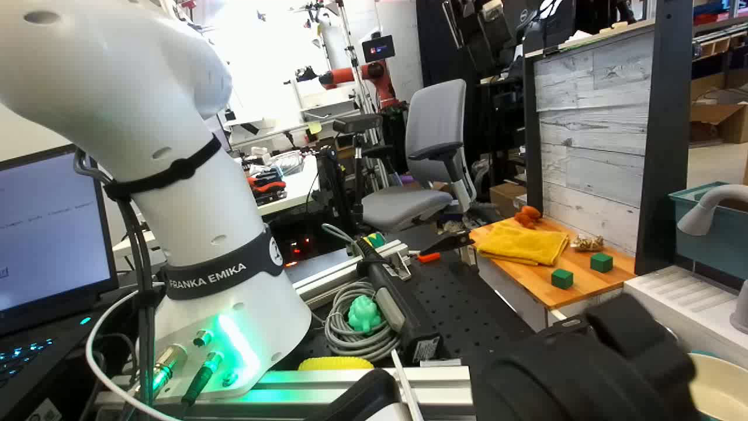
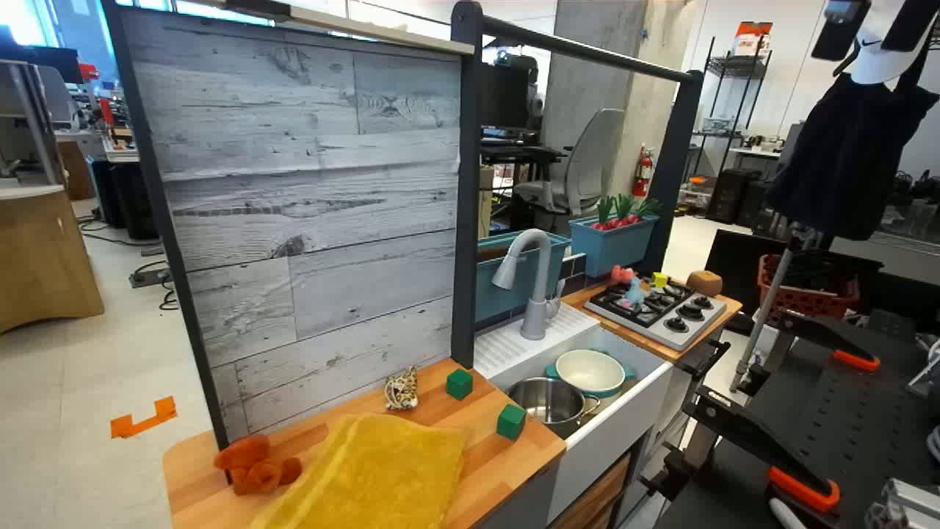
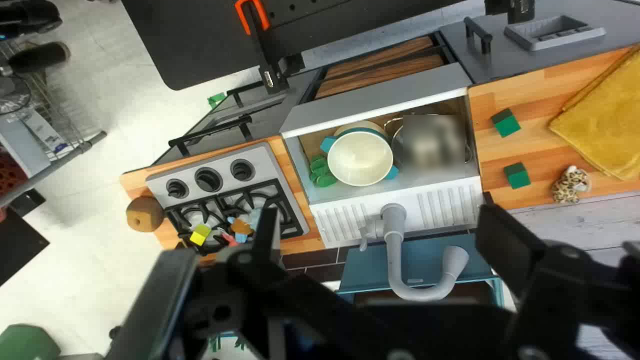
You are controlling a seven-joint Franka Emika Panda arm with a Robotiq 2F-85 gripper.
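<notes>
In the wrist view my gripper (image 3: 382,225) is open, its black fingers wide apart with nothing between them. It hangs high above a toy kitchen; the grey faucet (image 3: 395,260) shows below, in the gap. In the white sink (image 3: 340,217) sit a cream pot (image 3: 360,157), a green leafy item (image 3: 322,172) and a steel pot (image 2: 540,424), partly blurred in the wrist view. On the wooden counter lie two green cubes (image 3: 506,123), a leopard-spotted toy (image 3: 570,185) and a folded yellow cloth (image 3: 607,115). A dark blurred shape (image 1: 584,368) fills a corner of an exterior view; I cannot tell what it is.
A toy stove (image 3: 227,172) bears small colourful toys, with a brown round item (image 3: 145,214) beside it. A tall wood-look panel (image 2: 308,198) and blue planters (image 2: 613,246) back the kitchen. An orange-brown toy (image 2: 257,466) lies by the cloth. A black perforated table (image 1: 461,304) stands opposite.
</notes>
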